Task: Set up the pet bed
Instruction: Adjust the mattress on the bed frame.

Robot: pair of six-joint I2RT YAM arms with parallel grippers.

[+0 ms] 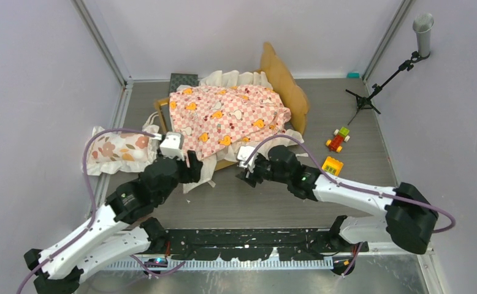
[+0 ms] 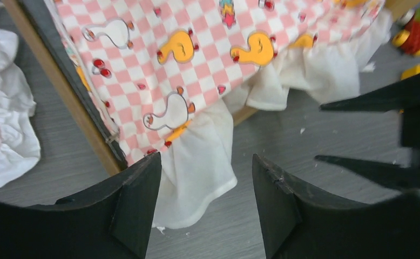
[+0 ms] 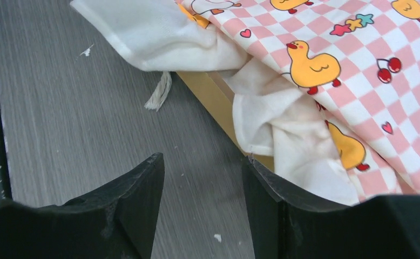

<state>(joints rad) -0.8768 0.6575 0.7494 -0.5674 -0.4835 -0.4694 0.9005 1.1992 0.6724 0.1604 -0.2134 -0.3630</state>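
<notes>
On the table (image 1: 254, 202), one sheet (image 1: 224, 116) covered one pet bed (image 1: 282, 76), one pillow (image 1: 119, 150) beside it; left gripper (image 2: 205, 167) and right gripper (image 3: 202, 162) gaped empty.

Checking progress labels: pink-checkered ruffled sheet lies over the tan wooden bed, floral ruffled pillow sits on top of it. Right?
One error. The pink-checkered ruffled sheet lies over the tan wooden bed, but the floral ruffled pillow lies on the table left of it; top external view shows it.

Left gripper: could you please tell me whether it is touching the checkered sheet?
Cannot tell. In the left wrist view the checkered sheet shows between the open left gripper, one finger hiding its hem.
</notes>
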